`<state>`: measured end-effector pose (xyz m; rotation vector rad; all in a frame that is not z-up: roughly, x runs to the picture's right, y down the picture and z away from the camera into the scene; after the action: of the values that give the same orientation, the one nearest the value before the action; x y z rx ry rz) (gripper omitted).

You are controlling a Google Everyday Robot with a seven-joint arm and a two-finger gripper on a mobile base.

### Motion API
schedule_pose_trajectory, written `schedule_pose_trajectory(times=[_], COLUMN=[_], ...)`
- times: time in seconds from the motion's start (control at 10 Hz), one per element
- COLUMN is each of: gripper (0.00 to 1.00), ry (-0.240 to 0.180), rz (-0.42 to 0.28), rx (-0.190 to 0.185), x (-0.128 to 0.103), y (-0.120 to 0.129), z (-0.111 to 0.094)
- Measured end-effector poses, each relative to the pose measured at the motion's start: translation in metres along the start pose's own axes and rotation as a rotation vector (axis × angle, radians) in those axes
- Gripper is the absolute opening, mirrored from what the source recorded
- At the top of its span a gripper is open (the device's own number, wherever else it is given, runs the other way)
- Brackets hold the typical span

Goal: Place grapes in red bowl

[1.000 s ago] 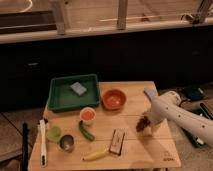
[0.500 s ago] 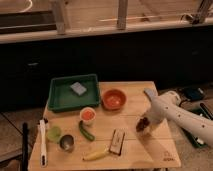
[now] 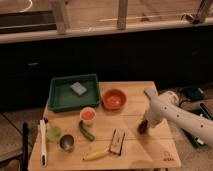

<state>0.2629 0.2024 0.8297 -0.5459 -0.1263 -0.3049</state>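
The grapes [image 3: 143, 128] are a small dark lump on the wooden table [image 3: 135, 152], at its right side. My gripper [image 3: 145, 122] comes down onto them from the right, at the end of the white arm [image 3: 175, 115], and covers only part of the bunch. The red bowl [image 3: 114, 99] stands empty near the table's back edge, to the left of and behind the gripper, about a hand's width away.
A green tray [image 3: 62, 97] holding a grey sponge [image 3: 78, 88] sits at the back left. In front stand a white cup with orange inside [image 3: 87, 115], a green cucumber [image 3: 86, 131], a metal cup [image 3: 67, 143], a banana [image 3: 96, 155] and a light tan block with dark edges [image 3: 118, 141].
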Motion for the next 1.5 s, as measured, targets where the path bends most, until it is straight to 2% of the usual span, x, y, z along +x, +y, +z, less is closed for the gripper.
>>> schedule_pose_trajectory(times=[0.1, 0.2, 0.3, 0.7, 0.9, 1.3, 1.5], gripper=[0.03, 0.01, 0.0, 0.0, 0.0, 0.0, 0.0], ry=[0.006, 0.009, 0.016, 0.037, 0.054, 0.073, 0.087], rz=[-0.014, -0.021, -0.034, -0.075, -0.103, -0.151, -0.189], rx=[0.003, 0.006, 0.008, 0.019, 0.019, 0.023, 0.03], x=[0.0, 0.0, -0.002, -0.007, -0.013, -0.021, -0.027], y=[-0.002, -0.005, -0.008, -0.017, -0.026, -0.033, -0.043], z=[-0.017, -0.027, -0.041, -0.067, -0.092, -0.105, -0.126])
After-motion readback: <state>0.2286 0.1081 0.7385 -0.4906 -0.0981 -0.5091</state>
